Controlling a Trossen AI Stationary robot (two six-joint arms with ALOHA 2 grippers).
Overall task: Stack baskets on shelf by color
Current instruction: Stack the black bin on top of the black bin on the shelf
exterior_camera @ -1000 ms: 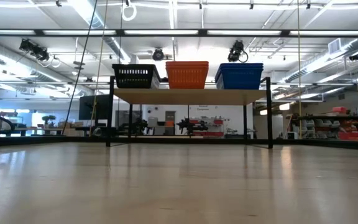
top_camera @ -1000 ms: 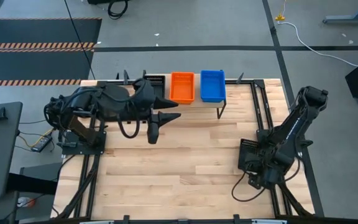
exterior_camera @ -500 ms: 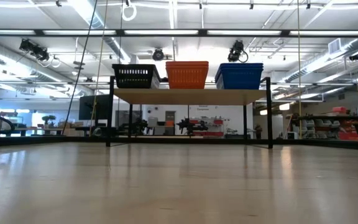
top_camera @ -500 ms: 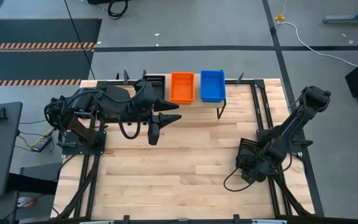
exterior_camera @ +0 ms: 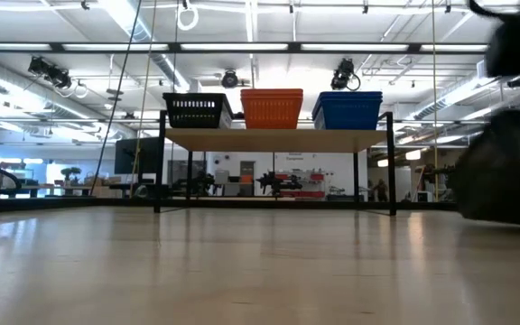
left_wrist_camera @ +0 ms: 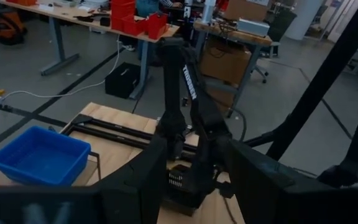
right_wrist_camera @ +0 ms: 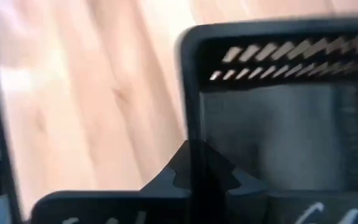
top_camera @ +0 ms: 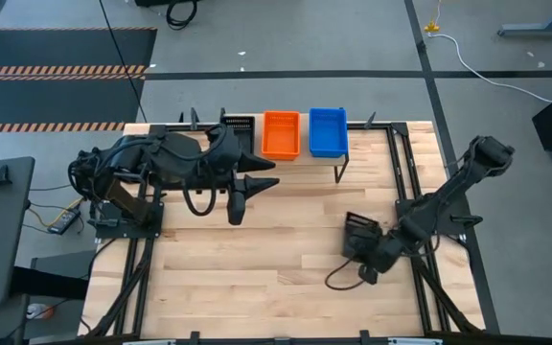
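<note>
— So where did things stand around the shelf [top_camera: 338,165]?

— It sat at the table's [top_camera: 257,259] far edge with a black stack [exterior_camera: 197,110], an orange stack [top_camera: 281,133] and a blue stack [top_camera: 328,130] on top. The right gripper [top_camera: 370,251] was well in front of the shelf, toward its blue end, clamped on the rim of one black basket [top_camera: 360,233] carried low over the table.

— And the left gripper [top_camera: 241,191]?

— Waiting just in front of the shelf's black end; its fingers stood apart, holding nothing.

— What would the step want?

— Probably lifting the basket above shelf height first, crossing to the black stack, then squaring it with the stack before lowering. The left arm crowded that end, so a collision looked the main risk.
</note>
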